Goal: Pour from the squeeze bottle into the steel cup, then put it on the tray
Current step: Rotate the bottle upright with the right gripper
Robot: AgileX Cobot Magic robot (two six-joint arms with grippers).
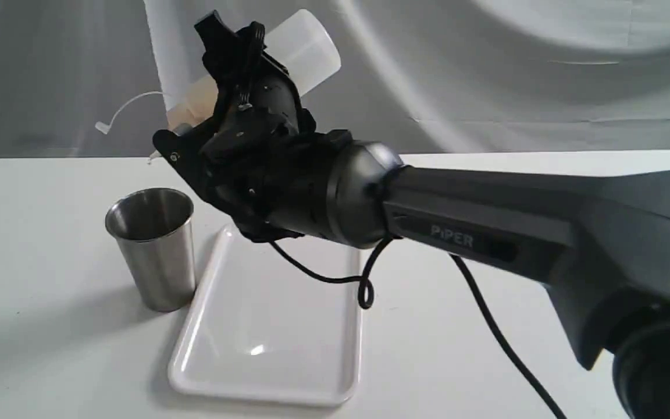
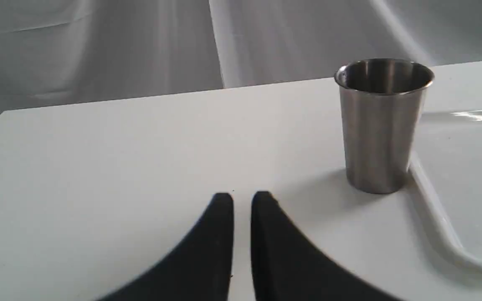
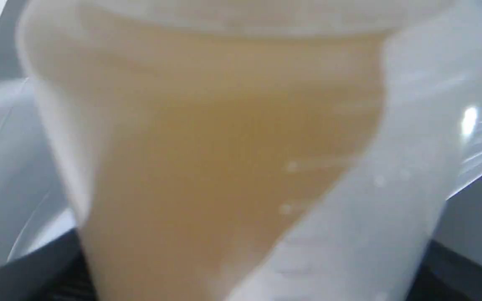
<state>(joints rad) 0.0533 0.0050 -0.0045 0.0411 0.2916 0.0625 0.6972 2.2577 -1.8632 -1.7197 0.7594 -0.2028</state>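
Exterior view: the right jaws are spread wide around the see-through white plastic squeeze bottle (image 1: 306, 52) and hold it up in the air, above the shiny round steel cup (image 1: 152, 244). The bottle is tipped over, with its nozzle end lower and pointing toward the cup. Yellow-brown liquid sits at that end. The cup stands upright on the white tabletop (image 1: 50, 291), just beside the flat white plastic tray (image 1: 265, 326). The left jaws are out of this view, well above the table, almost closed with only a thin gap, holding nothing.
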